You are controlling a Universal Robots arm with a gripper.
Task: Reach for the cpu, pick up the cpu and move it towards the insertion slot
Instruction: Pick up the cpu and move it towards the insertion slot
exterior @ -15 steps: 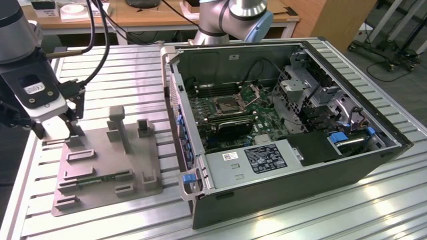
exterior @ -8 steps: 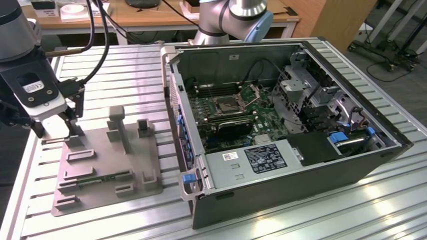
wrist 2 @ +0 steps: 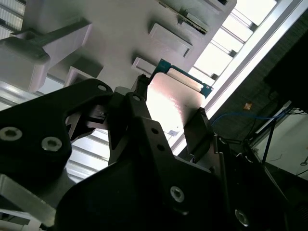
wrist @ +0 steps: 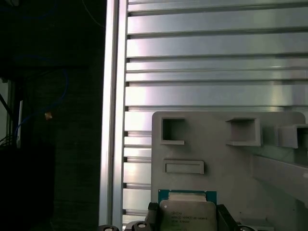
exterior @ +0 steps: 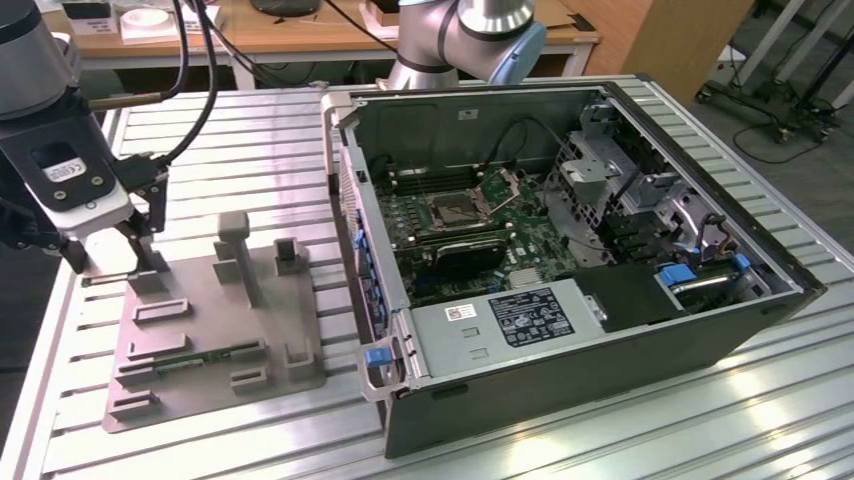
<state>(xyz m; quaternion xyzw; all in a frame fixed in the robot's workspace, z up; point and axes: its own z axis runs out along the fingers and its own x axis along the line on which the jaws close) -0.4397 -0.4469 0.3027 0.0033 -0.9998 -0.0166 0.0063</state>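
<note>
The pincer [wrist 2: 168, 108] pinches the cpu [wrist: 187, 214] by opposite edges over the grey holder [exterior: 214, 340], at nine o'clock from the computer case [exterior: 561, 390] in the exterior view.

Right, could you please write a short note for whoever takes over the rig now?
Hand: shut on the cpu, fingers on two opposite edges, over the grey fixture at the exterior view's left.
Insertion slot: inside the computer case, well apart from the hand.
Done: reach, grasp and lift-off.
Left: the cpu is not yet near the slot.
</note>
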